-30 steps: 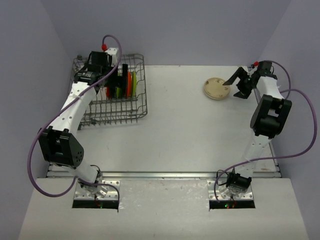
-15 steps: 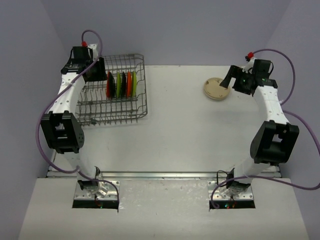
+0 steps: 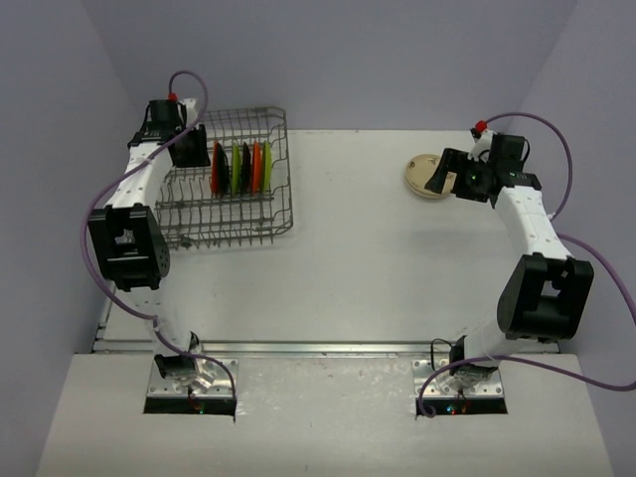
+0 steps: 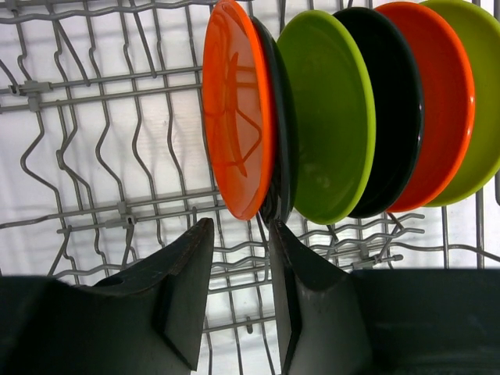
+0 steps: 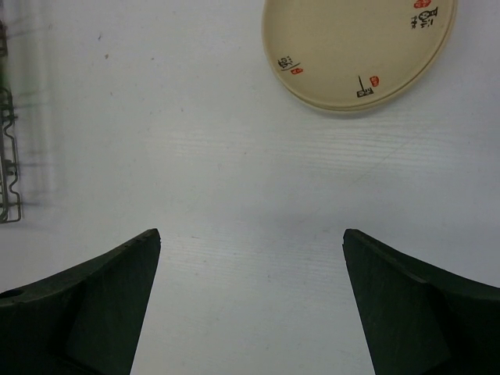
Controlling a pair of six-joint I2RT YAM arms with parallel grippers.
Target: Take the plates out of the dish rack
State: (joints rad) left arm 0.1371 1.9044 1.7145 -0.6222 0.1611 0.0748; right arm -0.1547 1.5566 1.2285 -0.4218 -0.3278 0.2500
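Plates point(image 4: 328, 117), glossy thin discs, upright in wire dish rack point(image 4: 123, 211)

Glossy plastic plates point(image 4: 328, 117), grey wire dish rack point(image 3: 224, 219) (dull metal), matt white table point(image 5: 234, 156)

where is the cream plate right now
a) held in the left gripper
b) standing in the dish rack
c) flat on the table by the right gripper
c: the cream plate lies flat on the table, ahead of the open right gripper and outside the dish rack.
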